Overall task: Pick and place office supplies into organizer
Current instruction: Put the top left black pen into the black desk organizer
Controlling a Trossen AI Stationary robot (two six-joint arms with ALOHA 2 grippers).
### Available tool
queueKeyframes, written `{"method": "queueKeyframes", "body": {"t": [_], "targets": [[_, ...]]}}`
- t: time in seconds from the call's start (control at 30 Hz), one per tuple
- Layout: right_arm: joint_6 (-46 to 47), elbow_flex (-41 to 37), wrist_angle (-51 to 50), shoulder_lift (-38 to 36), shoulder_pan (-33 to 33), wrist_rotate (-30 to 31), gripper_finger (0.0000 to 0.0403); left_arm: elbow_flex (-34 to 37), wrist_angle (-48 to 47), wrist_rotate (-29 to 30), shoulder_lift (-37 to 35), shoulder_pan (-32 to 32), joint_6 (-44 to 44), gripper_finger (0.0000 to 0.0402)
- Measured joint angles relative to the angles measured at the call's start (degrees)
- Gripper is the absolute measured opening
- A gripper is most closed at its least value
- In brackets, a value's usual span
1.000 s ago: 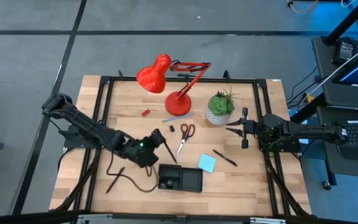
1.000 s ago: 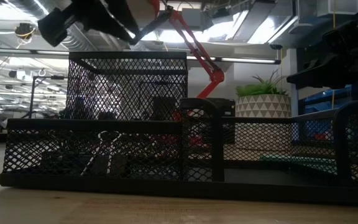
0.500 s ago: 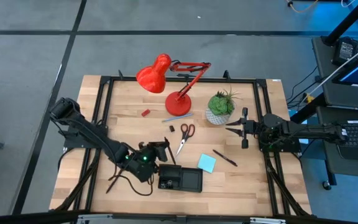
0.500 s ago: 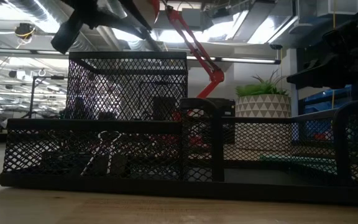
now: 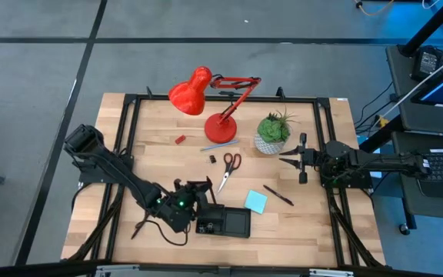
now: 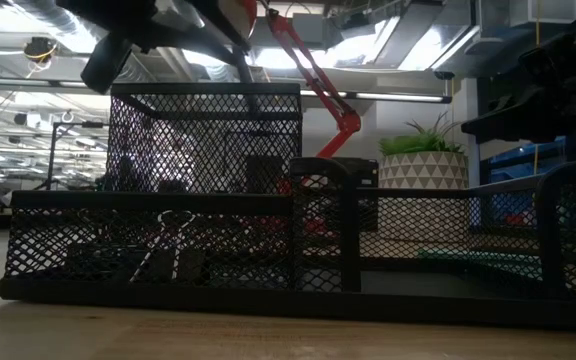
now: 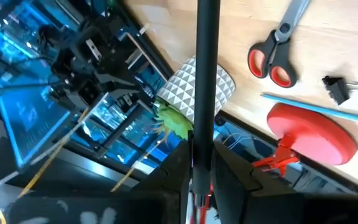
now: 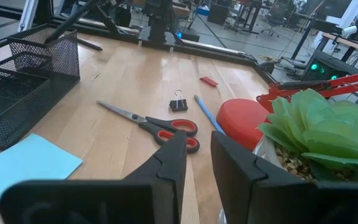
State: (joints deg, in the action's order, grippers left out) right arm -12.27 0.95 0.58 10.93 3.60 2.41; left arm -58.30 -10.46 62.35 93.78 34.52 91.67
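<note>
My left gripper (image 5: 196,194) hangs over the left end of the organizer (image 5: 223,221), a black mesh tray with a tall left compartment (image 6: 206,140). It is shut on a thin dark pen (image 7: 207,68). In the low view the pen (image 6: 248,85) slants down at the tall compartment's top. Red-handled scissors (image 5: 229,165), a black clip (image 5: 213,159), a light blue sticky-note pad (image 5: 256,201), a dark pen (image 5: 278,195) and a tiny red piece (image 5: 180,139) lie on the table. My right gripper (image 5: 287,159) waits at the right edge, open by a narrow gap, with nothing between its fingers. My left gripper pinches the dark pen between its two fingers (image 7: 232,171), near one end of the pen (image 7: 199,146). The rest of the pen sticks out ahead of the fingers. The pen is lifted clear of the table and slants down over the organizer's left end.
A red desk lamp (image 5: 206,100) and a potted plant (image 5: 272,132) stand at the far side, with a blue pencil (image 5: 220,146) by the lamp's base. Another dark pen (image 5: 142,223) and a cable (image 5: 168,228) lie at the near left. Black rails (image 5: 125,154) frame the table.
My left gripper has moved toward the near edge and the organizer, sinking a little, and has rolled about its own axis with the pen held throughout. The pen has swung with it and now stands at the tall compartment's top.
</note>
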Motion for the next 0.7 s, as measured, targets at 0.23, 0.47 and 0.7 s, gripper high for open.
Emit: {"method": "queueKeyframes", "body": {"t": [0.23, 0.47, 0.7], "targets": [[-0.02, 0.0, 0.0, -0.01, 0.0, -0.02, 0.0078, 0.0, 0.93, -0.03, 3.45, 0.35, 7.21, 0.005], [-0.02, 0.0, 0.0, 0.0, -0.01, -0.02, 0.0078, -0.01, 3.31, 1.93, 8.16, 0.37, 11.12, 0.0052], [0.0, 0.0, 0.0, -0.02, 0.0, 0.01, 0.0078, -0.09, 6.77, 4.41, 9.57, 1.06, 10.99, 0.0041]]}}
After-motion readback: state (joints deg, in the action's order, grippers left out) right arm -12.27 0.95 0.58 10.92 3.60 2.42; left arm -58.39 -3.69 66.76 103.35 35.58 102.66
